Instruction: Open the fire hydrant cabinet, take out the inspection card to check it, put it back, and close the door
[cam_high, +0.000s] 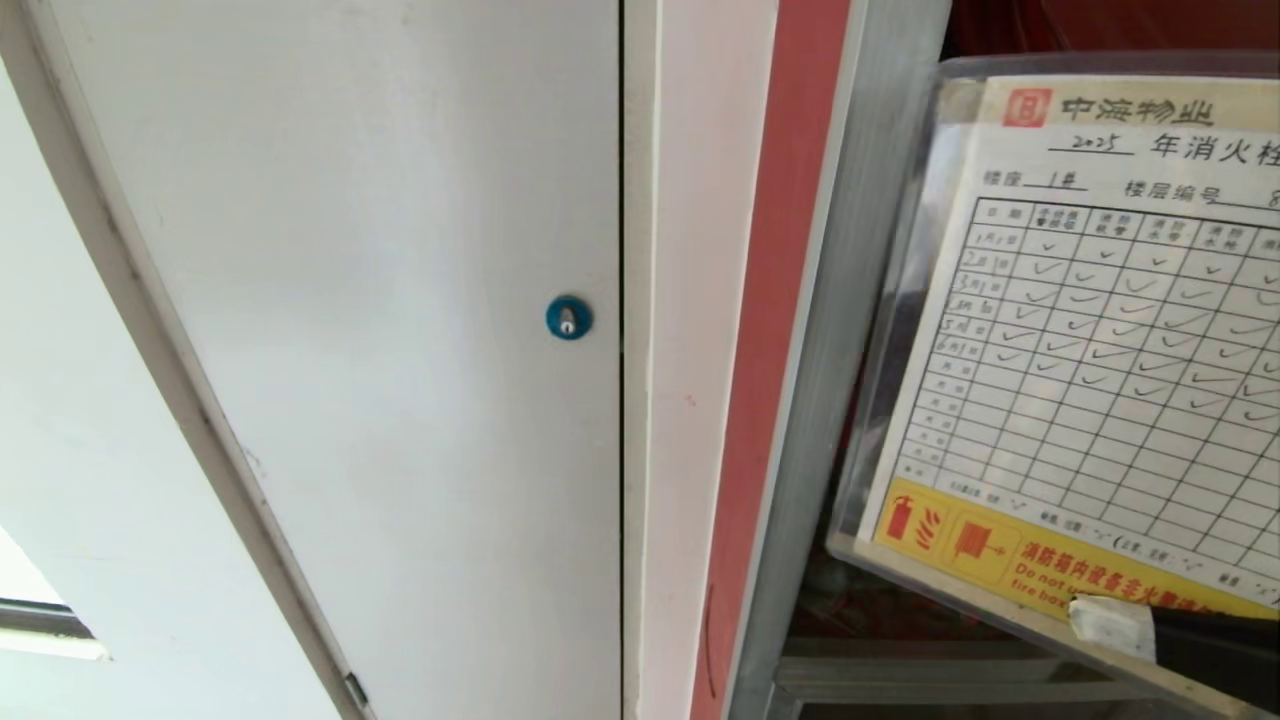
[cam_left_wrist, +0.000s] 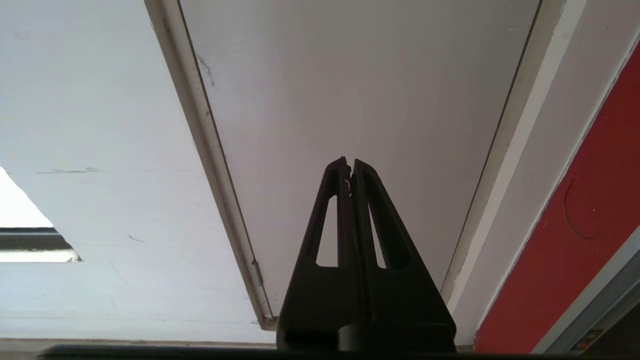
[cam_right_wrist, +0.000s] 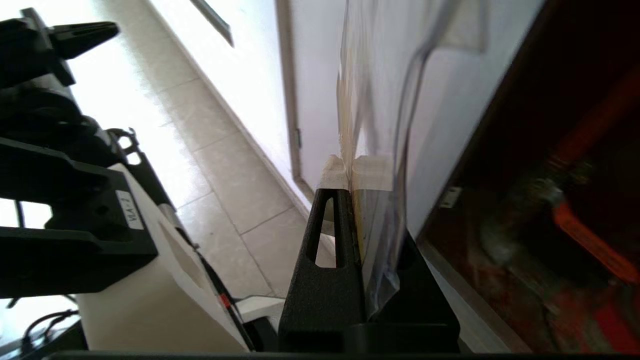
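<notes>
The inspection card (cam_high: 1110, 340), a white grid sheet with ticks and a yellow strip in a clear sleeve, is held up tilted at the right of the head view. My right gripper (cam_high: 1125, 630) is shut on its lower edge. In the right wrist view the card (cam_right_wrist: 372, 90) stands edge-on between the fingers of the right gripper (cam_right_wrist: 350, 187). Behind it is the fire hydrant cabinet (cam_high: 840, 350) with its silver frame and red lining; its dark red inside (cam_right_wrist: 575, 225) shows blurred. The cabinet's door is out of view. My left gripper (cam_left_wrist: 351, 162) is shut and empty, parked low.
A white panel door (cam_high: 400, 300) with a blue round lock (cam_high: 568, 317) fills the left of the head view, and the left gripper points at this panel (cam_left_wrist: 350, 90). The tiled floor (cam_right_wrist: 220, 150) and my left arm (cam_right_wrist: 60, 150) lie beside the right gripper.
</notes>
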